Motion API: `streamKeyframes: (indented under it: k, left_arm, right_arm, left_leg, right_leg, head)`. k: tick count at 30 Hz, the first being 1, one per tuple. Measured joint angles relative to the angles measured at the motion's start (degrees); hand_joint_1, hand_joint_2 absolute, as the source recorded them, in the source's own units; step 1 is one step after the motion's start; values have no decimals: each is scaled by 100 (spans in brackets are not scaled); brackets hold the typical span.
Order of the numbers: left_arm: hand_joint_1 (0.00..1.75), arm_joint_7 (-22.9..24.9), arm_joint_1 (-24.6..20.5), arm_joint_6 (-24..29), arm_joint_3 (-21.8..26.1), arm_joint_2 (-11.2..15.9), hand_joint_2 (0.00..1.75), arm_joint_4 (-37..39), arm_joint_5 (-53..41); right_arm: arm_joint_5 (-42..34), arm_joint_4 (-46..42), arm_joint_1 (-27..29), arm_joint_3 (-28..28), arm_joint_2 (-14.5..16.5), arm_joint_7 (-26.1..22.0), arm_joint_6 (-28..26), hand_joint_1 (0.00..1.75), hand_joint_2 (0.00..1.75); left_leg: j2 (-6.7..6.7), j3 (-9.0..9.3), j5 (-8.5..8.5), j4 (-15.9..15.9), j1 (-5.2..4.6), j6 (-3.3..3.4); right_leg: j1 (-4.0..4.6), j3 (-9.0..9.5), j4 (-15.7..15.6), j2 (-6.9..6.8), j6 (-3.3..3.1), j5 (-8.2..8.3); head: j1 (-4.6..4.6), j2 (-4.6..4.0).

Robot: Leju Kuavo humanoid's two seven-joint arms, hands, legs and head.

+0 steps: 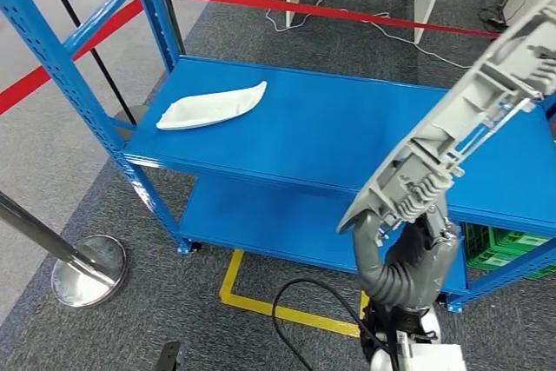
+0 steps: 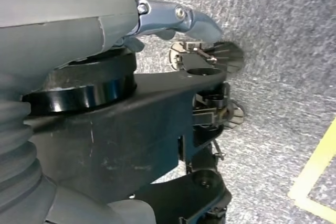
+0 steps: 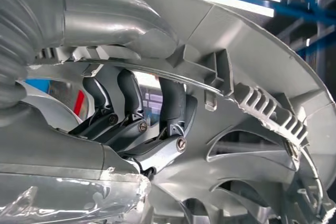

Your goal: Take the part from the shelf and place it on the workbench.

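The long grey ribbed part [image 1: 459, 132] hangs tilted in the air above the right end of the blue shelf [image 1: 327, 128], gripped at its lower end by the right hand [image 1: 400, 202], whose dark fingers [image 3: 130, 95] wrap around one of its ribs. A white curved piece [image 1: 213, 106] lies on the shelf's top board, well apart. The left hand [image 2: 178, 17] hangs over grey carpet [image 2: 285, 35]; I cannot tell whether its fingers are spread or curled.

Right hand [image 1: 410, 254] holds grey part [image 1: 459, 132] over blue shelf [image 1: 314, 128].
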Motion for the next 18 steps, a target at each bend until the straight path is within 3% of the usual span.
streamKeyframes:
  k: [2,4,7,9,10,12,14,18]
  left_arm:
    - [0,-9,7,-4,29,-7,175,0,4]
    - [0,-27,12,-29,80,-7,175,0,14]
    - [0,-42,14,-52,119,-3,175,0,27]
    - [0,-42,18,-49,143,1,175,0,41]
    - [0,-42,19,-47,162,2,175,0,50]
    - [0,-40,20,-52,206,3,175,0,67]
    - [0,-25,20,-75,243,7,175,0,84]
    - [0,19,14,-126,287,25,175,-1,110]
  right_arm:
    - [15,-1,-6,67,-2,-10,-140,175,175]
    - [28,-2,-17,152,-10,-33,-222,175,175]
    - [15,-11,-38,270,-34,-114,-267,175,175]
    - [20,-16,-45,337,-61,-116,-260,175,175]
    - [0,-16,-46,367,-75,-107,-234,175,175]
    - [-71,-16,-49,422,-97,-89,-150,175,175]
    - [-106,-15,-53,473,-117,-49,-63,175,175]
    - [-98,-7,-55,526,-152,33,23,175,175]
  left_leg:
    - [-2,-23,23,-29,8,69]
    - [1,-21,46,-44,20,123]
    - [3,-18,52,-48,17,178]
    - [1,-14,50,-47,9,191]
    - [-1,-7,48,-47,7,194]
    - [-6,13,40,-46,6,183]
    - [-7,13,32,-34,-14,142]
    - [-2,-1,23,-36,-22,36]
  right_leg:
    - [6,-35,-4,-1,65,14]
    - [-1,-119,170,-10,117,-117]
    - [2,-543,1141,-16,154,-608]
    - [5,-720,1533,-16,151,-688]
    - [5,-651,1403,-16,141,-572]
    - [7,-276,683,-23,114,-237]
    - [13,28,111,-22,73,-78]
    - [16,78,-16,-8,-31,-48]
  head:
    - [2,0]
    - [14,0]
    - [26,0]
    - [27,0]
    - [26,0]
    - [27,-1]
    - [22,-2]
    - [15,-1]
